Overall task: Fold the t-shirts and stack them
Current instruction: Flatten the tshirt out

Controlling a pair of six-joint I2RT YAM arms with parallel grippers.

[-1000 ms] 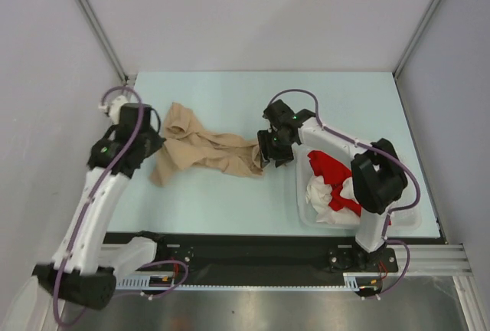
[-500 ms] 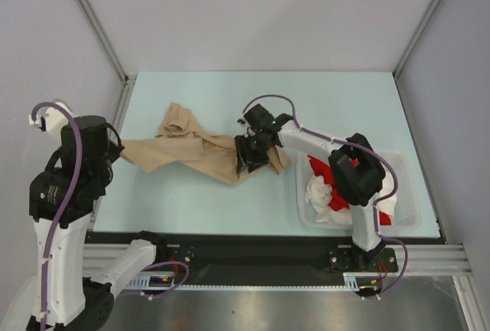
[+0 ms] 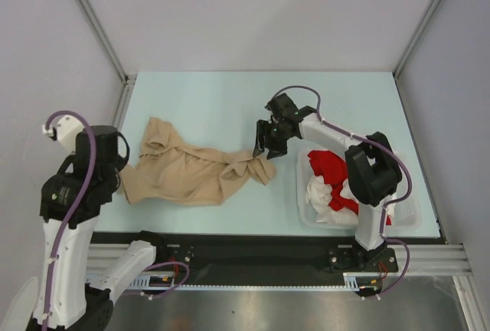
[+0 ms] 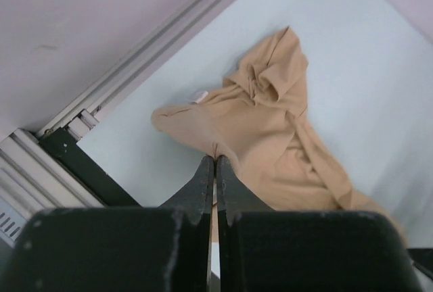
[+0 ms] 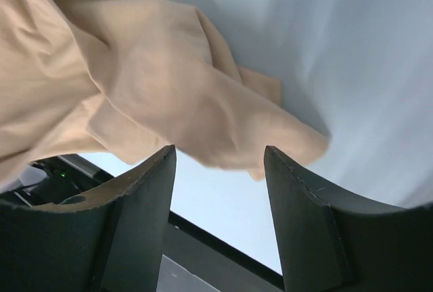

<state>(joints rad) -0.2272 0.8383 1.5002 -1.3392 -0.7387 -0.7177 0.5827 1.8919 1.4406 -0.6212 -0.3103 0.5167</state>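
The beige-tan t-shirt lies crumpled on the pale blue table, stretched from left to centre. It shows in the left wrist view and the right wrist view. My left gripper is shut on the shirt's left edge, near the table's left side. My right gripper is open and empty, hovering just above the shirt's right end. Red and white t-shirts lie bunched in the white basket at the right.
A metal rail runs along the table's left edge, close to my left gripper. The black front edge of the table lies near the shirt. The basket stands right beside my right arm.
My right gripper has stayed open and low over the shirt's right end. My left gripper has kept hold of the left edge; the shirt has settled flatter and further forward.
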